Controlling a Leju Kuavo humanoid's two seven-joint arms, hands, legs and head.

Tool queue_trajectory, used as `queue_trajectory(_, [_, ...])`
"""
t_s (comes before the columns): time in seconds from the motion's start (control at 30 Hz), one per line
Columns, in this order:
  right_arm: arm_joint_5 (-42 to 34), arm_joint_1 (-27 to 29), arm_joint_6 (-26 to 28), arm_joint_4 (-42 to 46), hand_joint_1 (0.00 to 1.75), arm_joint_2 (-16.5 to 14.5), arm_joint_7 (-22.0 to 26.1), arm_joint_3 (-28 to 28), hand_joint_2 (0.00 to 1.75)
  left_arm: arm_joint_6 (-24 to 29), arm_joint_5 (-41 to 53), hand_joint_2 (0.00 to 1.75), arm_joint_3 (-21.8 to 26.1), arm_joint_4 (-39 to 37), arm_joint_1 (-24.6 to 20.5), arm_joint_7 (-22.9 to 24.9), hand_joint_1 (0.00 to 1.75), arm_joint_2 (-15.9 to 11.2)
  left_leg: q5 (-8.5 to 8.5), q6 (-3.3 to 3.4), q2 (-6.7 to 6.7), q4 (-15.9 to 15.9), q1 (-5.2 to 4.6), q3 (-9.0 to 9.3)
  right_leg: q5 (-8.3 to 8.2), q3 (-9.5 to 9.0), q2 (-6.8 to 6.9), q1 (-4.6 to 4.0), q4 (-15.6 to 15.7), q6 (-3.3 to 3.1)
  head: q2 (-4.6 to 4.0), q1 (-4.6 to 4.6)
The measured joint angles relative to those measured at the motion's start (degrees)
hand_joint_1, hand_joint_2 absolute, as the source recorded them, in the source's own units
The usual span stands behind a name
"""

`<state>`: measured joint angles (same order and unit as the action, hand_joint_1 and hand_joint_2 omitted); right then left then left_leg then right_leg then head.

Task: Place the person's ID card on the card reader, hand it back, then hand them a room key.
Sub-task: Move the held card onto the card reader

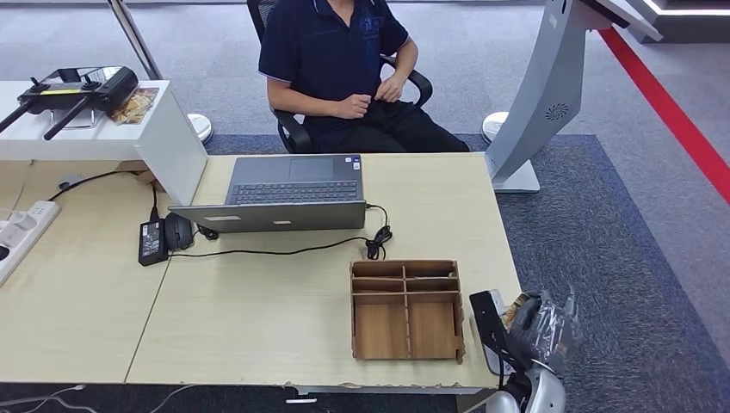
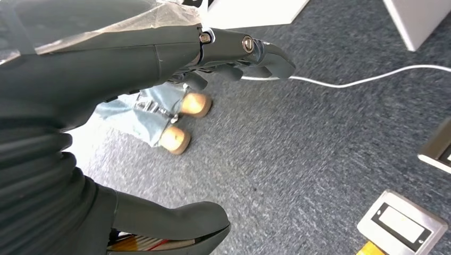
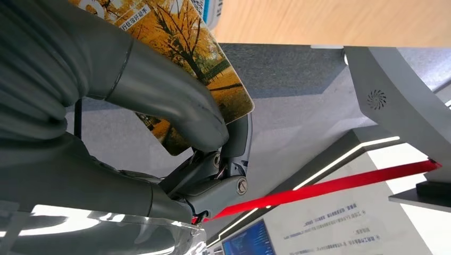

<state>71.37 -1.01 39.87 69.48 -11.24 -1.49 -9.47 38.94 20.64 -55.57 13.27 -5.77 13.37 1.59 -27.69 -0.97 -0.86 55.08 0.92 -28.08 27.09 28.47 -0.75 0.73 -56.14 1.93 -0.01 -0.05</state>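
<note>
My right hand point(image 1: 538, 331) hovers just off the table's front right corner, beside the wooden compartment box point(image 1: 405, 310). It pinches a card printed with yellow autumn trees point(image 3: 197, 58) between thumb and fingers; an orange edge of that card point(image 1: 515, 308) peeks out in the head view. The right hand point(image 3: 159, 106) covers part of the card. My left hand point(image 2: 159, 58) hangs over grey carpet, fingers stretched out and thumb apart, holding nothing. A person point(image 1: 344, 60) in a dark shirt sits in a chair behind the table, both hands held at the waist.
An open laptop point(image 1: 293, 194) stands at the table's far side, with a black power adapter point(image 1: 151, 242) and a coiled cable point(image 1: 374, 241). A white box point(image 1: 86, 129) and a power strip point(image 1: 21, 232) sit at the left. A grey kiosk stand point(image 1: 538, 103) rises at the right.
</note>
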Motion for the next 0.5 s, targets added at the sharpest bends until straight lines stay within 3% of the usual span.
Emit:
queue_trajectory(0.27, [-1.00, -0.01, 0.01, -3.90, 1.75, 1.62, -2.00, 1.18, 1.75, -0.28, 1.33, 1.75, 0.14, 0.00, 0.00, -0.10, 0.00, 0.01, 0.00, 0.00, -0.01, 0.00, 0.00, 0.00, 0.00, 0.00, 0.01, 0.00, 0.00, 0.00, 0.01, -0.02])
queue_trajectory(0.5, [0.13, -0.70, 0.02, -5.96, 1.75, 1.82, 1.11, 1.11, 1.75, -0.28, 1.35, 1.75, 0.16, 0.00, 0.00, 0.05, 0.00, 0.01, 0.00, 0.00, -0.01, 0.00, 0.00, 0.01, 0.00, 0.00, 0.01, 0.00, 0.00, 0.00, 0.01, -0.01])
